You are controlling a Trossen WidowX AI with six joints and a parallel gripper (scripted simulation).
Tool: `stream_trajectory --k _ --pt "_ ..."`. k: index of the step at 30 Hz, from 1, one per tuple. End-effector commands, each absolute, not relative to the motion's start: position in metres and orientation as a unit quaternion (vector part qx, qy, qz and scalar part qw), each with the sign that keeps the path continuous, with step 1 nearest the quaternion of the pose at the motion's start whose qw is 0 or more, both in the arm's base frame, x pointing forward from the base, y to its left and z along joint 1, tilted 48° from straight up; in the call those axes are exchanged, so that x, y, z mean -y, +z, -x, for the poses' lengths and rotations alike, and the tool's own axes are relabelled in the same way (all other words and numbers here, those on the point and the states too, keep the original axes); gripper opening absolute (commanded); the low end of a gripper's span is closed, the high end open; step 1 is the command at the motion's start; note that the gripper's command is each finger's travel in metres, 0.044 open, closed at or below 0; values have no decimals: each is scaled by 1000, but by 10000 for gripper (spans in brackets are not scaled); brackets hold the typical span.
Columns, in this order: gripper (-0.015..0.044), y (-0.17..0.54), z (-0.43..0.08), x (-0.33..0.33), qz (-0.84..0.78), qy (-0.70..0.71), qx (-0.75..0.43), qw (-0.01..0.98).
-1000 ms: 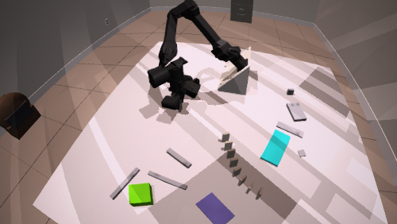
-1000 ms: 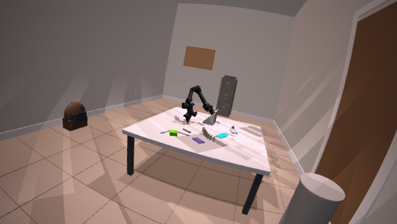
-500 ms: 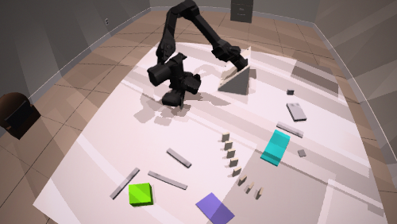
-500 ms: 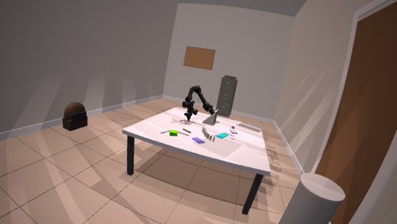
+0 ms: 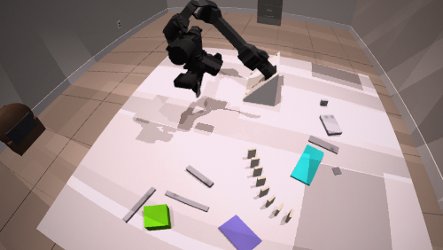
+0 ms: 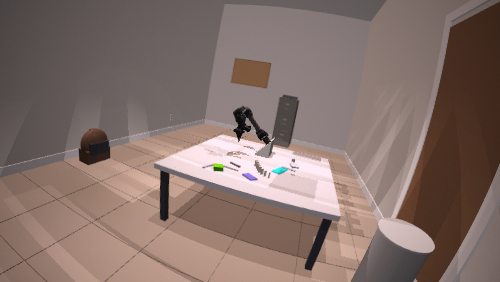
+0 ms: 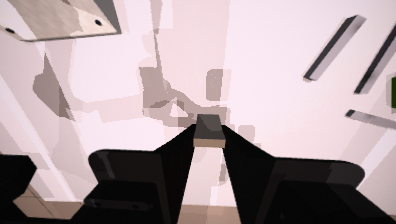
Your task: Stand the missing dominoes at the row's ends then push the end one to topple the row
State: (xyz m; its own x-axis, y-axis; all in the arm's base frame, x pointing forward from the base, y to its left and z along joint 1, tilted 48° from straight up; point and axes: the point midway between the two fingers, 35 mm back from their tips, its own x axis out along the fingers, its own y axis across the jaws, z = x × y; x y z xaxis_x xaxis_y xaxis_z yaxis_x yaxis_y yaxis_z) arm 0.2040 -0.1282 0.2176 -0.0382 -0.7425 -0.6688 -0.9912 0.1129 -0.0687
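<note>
My gripper (image 5: 198,93) (image 6: 239,139) (image 7: 208,128) is shut on a domino (image 7: 209,124), dark grey with a tan edge, seen between the fingertips in the wrist view. It holds the domino above the back left part of the table (image 5: 111,177), well away from the row. In the top view the held domino is hardly distinguishable from the dark fingers. Several dominoes stand upright in a curved row right of the table's middle, from the far end domino (image 5: 252,153) to the near end domino (image 5: 289,215). No other loose domino can be made out.
Grey bars (image 5: 199,175) (image 5: 187,201) (image 5: 139,204) and a green block (image 5: 156,216) lie left of the row. A purple plate (image 5: 239,232) lies near its front end, a cyan plate (image 5: 307,164) to its right. A grey wedge (image 5: 266,93) stands by the arm's base.
</note>
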Motion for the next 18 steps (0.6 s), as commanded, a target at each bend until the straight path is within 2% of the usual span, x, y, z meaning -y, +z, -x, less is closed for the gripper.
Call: stream_trajectory --k 1,8,18 --pt "107 212 -212 121 626 202 -690 303" --pt "107 168 -257 84 571 103 -704 409" --pt "107 90 -296 15 422 -122 -709 552"
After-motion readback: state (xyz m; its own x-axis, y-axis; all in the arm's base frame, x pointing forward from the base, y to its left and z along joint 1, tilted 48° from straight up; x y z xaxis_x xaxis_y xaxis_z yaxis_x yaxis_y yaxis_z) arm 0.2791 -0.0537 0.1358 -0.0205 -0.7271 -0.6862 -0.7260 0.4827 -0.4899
